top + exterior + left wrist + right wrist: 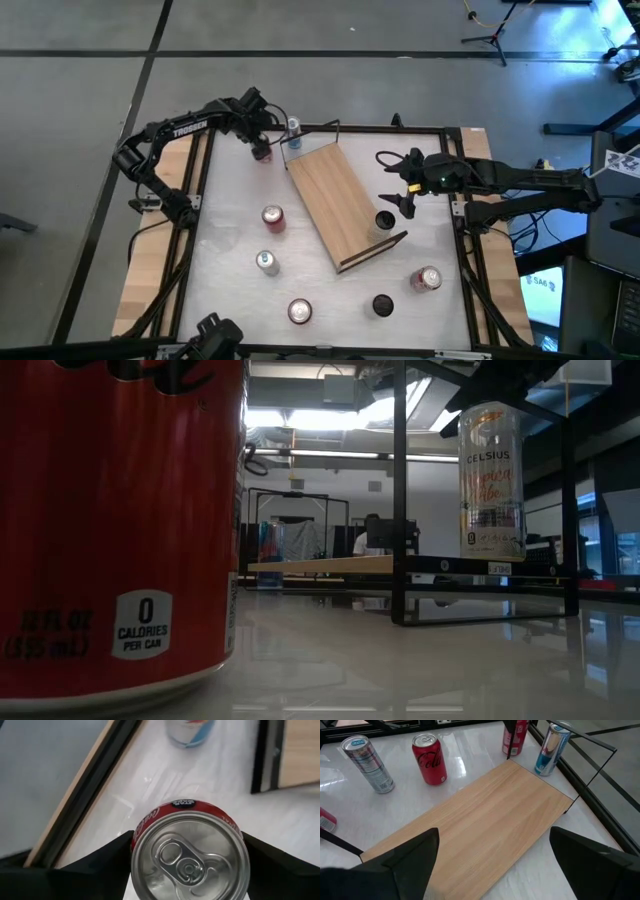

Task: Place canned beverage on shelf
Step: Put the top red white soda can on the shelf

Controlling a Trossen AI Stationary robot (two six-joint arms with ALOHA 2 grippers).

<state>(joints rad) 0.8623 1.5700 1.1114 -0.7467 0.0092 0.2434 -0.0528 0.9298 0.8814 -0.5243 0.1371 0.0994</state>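
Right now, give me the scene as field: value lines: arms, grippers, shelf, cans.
left gripper: at the table's far left corner, fingers on either side of a red cola can
right gripper: open, empty, over the shelf's right side
shelf: light-wood board lying diagonally mid-table, a Celsius can on its near end
blue and silver can: standing off the shelf's far end
red Coca-Cola can: upright left of the shelf
silver can: upright, near the Coca-Cola can
task state: one can on shelf
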